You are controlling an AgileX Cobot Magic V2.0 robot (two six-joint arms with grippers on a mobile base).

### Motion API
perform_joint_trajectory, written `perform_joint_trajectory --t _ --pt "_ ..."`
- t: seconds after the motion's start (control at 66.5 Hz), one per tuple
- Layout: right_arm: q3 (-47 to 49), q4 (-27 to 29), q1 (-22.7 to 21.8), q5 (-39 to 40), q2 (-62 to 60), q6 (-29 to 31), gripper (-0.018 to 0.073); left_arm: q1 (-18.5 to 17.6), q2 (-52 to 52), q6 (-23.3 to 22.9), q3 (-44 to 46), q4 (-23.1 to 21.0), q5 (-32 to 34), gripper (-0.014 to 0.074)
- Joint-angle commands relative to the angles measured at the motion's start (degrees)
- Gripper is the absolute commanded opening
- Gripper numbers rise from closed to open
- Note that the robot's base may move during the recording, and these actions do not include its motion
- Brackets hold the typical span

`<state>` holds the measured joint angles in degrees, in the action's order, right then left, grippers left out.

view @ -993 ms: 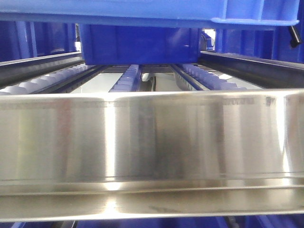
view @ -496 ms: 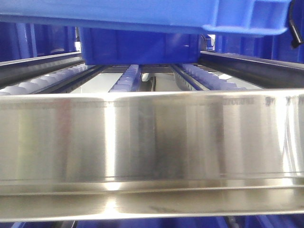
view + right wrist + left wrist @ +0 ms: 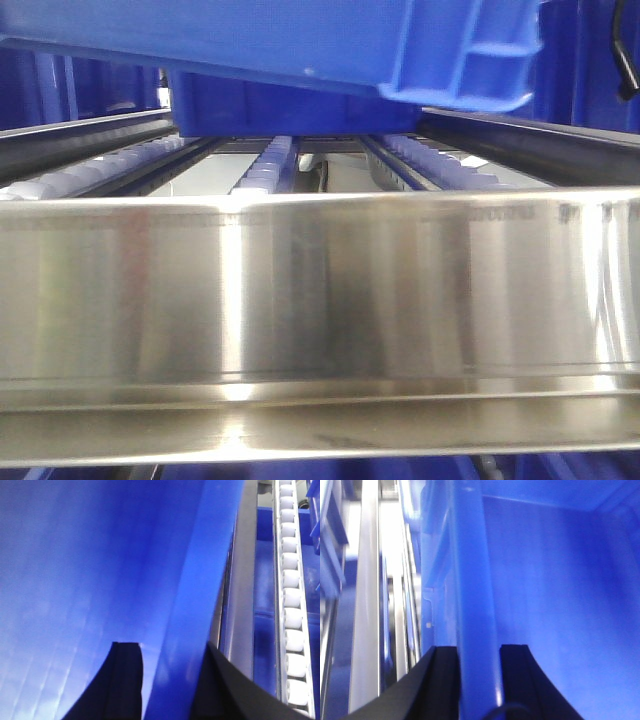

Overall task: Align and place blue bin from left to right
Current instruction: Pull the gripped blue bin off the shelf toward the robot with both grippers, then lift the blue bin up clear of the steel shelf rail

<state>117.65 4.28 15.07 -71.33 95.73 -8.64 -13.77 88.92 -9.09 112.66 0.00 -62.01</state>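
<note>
Front: steel rail [image 3: 320,300] spans full width, blocks low entry. Above it, open gap betw. roller tracks [image 3: 265,165] and underside of blue bin [image 3: 250,40]; gap tighter on right, where bin corner dips. Far end closed by second bin [image 3: 290,105]. Dark side rails [image 3: 520,135] wall the lane.

Left gripper [image 3: 477,680] clamps bin wall; outer finger in slim slot beside metal rail [image 3: 365,605]. Right gripper [image 3: 167,680] likewise; outer finger close to steel strip [image 3: 245,580], rollers [image 3: 292,617] beyond.

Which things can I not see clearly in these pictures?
Front view: the top edge cuts off the bin; neither hand shows.
Front view: the steel rail hides whatever lies behind it.
Wrist views: the lower edge cuts off the left hand and right hand, except the fingertips.
</note>
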Motion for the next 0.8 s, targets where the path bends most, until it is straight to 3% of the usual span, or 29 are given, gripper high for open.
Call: perform_joint_trajectory --t 0.0,0.316,0.782 --pt "1.2 0.4 0.0 1.4 -1.5 1.7 -0.0153 0.1 -1.6 -0.6 0.8 -0.8 10.7 -0.0111" --pt "1.2 0.4 0.0 1.4 -1.5 1.7 -0.0153 0.1 -1.6 -0.6 0.8 -0.8 15.4 -0.0111" --pt "1.2 0.4 0.0 1.4 -1.5 1.7 -0.0153 0.1 -1.6 -0.6 0.8 -0.8 15.5 -0.0111"
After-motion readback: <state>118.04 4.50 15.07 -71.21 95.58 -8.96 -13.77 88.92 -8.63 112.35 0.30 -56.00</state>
